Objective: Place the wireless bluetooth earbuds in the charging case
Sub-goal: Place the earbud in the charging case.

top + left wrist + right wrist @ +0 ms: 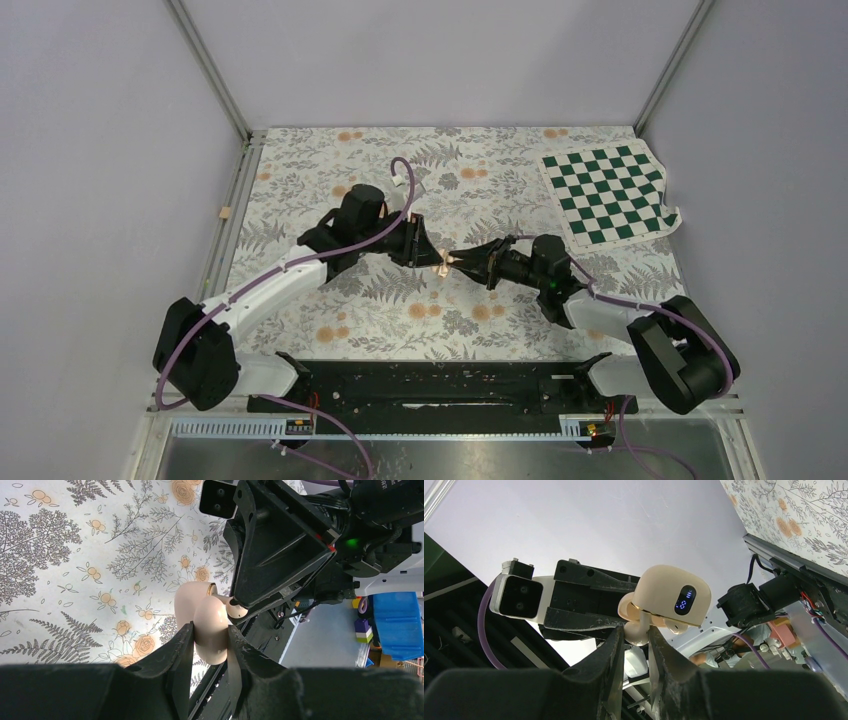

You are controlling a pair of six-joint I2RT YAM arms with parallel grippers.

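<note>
The table (300, 330) wears a pale cloth printed with grey ferns and small orange flowers, and a green-and-white checkerboard sheet (608, 192) lies at about 2 o'clock on it, one corner curling at the edge. Plain lilac-grey walls (440, 60) close in the far side and both flanks, with bare metal posts (208, 68) running up the rear corners. A small tan block (225, 212) sits on the side rail at about 10 o'clock. A black rail (440, 385) at 6 o'clock carries the two arm bases. Both arms reach inward and meet just short of the table's middle, above the cloth. The left claw (210, 630) is closed narrow on the charging case (664, 592), pinching its rounded peach shell from both sides and holding it off the table. The lid is swung open and a little blue display (685, 600) is lit on the case's front. The right claw (635, 636), coming in from 3 o'clock, is narrowed on one earbud (236, 610), which it holds right at the case's open mouth, touching its edge. Whether the bud is seated I cannot tell. Past the near table edge, the left wrist view catches a blue bin (395, 625) and some small coloured blocks on a grey floor.
</note>
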